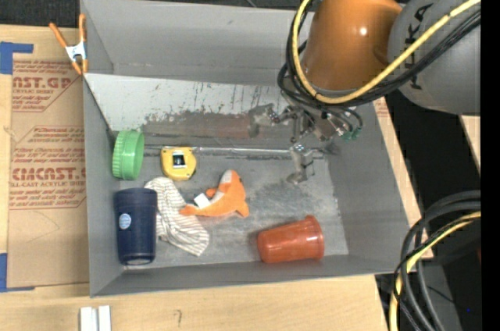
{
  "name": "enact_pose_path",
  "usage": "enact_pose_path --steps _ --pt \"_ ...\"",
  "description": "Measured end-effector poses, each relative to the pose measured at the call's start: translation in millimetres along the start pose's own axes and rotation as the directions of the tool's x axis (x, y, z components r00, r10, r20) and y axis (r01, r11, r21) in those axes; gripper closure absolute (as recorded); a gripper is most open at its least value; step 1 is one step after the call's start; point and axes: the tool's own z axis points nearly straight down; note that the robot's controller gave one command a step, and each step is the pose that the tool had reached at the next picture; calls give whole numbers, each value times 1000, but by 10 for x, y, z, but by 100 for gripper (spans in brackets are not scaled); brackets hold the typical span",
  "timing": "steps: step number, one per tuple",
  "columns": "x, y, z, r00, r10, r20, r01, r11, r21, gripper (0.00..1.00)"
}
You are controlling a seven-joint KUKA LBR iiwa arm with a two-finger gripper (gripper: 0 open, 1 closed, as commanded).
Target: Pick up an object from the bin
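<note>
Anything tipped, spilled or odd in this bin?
Nothing is spilled or damaged. The red cup lies on its side by the near wall, and a striped cloth is crumpled between the dark blue tumbler and the orange plush toy.

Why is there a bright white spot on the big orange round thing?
Camera view: that spot is glare, probably an overhead light bouncing off the glossy orange cover on the arm's wrist. Camera view again: the red cup lying in the bin shows only a faint sheen, its surface looking duller.
</note>
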Motion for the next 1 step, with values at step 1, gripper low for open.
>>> enact_pose_path --steps 1 --pt "81 343 254 997 -77 7 77 997 8 0"
